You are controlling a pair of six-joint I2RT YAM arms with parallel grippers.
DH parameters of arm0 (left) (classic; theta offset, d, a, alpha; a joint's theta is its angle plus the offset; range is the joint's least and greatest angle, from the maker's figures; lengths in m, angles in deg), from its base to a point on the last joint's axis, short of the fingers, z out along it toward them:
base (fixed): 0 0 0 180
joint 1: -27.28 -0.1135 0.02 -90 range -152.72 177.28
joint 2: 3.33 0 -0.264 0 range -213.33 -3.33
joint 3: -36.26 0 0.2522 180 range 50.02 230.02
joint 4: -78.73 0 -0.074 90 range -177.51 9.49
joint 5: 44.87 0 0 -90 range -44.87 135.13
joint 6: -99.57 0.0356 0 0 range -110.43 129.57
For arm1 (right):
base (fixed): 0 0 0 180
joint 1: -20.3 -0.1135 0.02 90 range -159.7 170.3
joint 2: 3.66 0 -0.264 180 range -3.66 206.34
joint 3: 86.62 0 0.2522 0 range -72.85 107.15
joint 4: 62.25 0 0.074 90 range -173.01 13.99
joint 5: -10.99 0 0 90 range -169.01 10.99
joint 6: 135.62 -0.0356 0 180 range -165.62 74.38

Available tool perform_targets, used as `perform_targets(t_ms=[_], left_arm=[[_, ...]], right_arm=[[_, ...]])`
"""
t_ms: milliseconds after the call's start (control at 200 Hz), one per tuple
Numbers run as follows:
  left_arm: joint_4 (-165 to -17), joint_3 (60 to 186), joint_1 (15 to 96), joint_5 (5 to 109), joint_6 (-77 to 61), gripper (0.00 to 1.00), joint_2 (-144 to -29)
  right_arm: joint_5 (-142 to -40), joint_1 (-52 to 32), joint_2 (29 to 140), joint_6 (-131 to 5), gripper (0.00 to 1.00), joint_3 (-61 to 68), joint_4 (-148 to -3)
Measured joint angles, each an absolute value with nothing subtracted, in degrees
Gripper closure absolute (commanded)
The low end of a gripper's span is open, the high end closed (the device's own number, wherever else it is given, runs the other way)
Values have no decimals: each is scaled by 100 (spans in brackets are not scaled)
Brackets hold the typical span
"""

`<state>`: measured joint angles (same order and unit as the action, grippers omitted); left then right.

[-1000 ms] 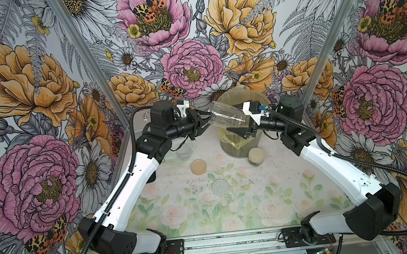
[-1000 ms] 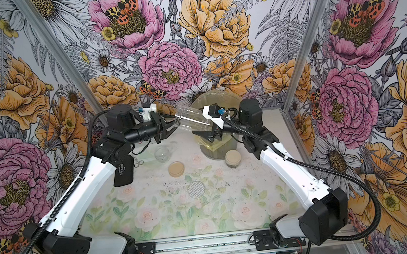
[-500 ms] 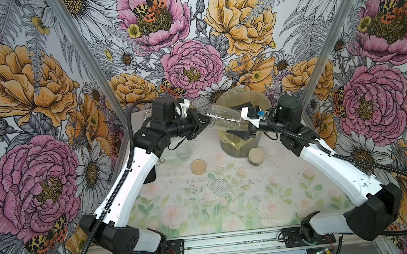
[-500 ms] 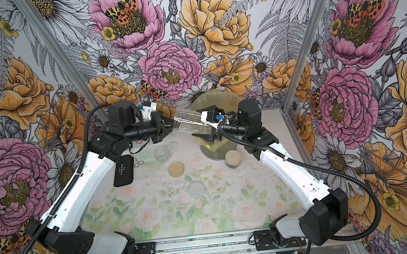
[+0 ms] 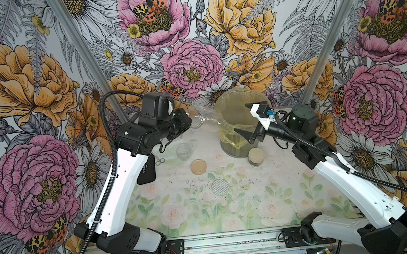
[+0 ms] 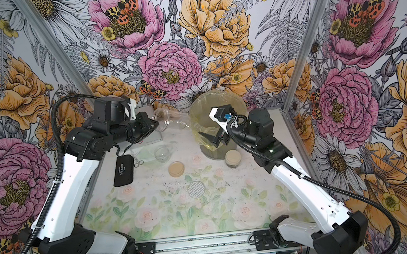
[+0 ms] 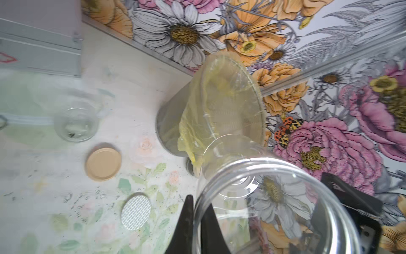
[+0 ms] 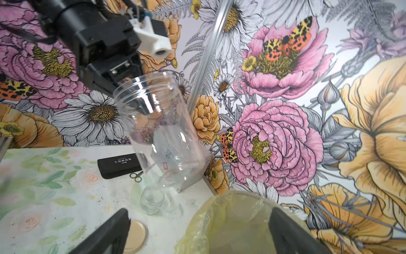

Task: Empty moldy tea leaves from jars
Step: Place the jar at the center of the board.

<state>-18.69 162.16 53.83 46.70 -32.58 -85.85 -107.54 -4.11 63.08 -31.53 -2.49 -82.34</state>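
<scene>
1. Three jars show. A large clear jar (image 5: 205,120) is held in the air, a small open jar (image 5: 183,151) stands on the mat (image 5: 205,208), and a tan-capped jar (image 5: 256,156) stands just beside the yellow-bagged bin (image 5: 233,148).
2. Two loose lids lie on the mat: a tan lid (image 5: 198,166) and a silver dotted lid (image 5: 220,187).
3. The left gripper (image 5: 189,123) is clenched on the large clear jar's rim. The jar looks empty, and its long axis runs from that gripper toward the bin, base end bin-ward.
4. The right gripper (image 5: 241,118) is spread wide and grasps nothing, just past the base.
5. The remaining tea leaves (image 5: 256,163) seem to darken the tan-capped jar, which is nearer the right arm.
</scene>
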Motion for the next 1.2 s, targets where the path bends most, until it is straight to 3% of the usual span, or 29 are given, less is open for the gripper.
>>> perform_targets(t_ms=[215,420,691,1121,1201], left_arm=[[-1043,15011,4970,3330,-3168,100,-8172],[-750,13505,4698,2674,-3052,100,-7912],[-1349,12012,4471,2654,-2792,100,-8003],[-2975,10771,4469,2615,-2580,100,-8200],[-3204,10640,4473,2630,-2554,95,-8065]], right_arm=[[-9819,-411,6610,-4930,1,693,-9504],[-9587,-411,6669,-5610,1,1028,-10228],[-9620,-411,6743,-5804,1,1229,-10485],[-9615,-411,6713,-5804,1,1233,-10560],[-9615,-411,6713,-5804,1,1233,-10560]])
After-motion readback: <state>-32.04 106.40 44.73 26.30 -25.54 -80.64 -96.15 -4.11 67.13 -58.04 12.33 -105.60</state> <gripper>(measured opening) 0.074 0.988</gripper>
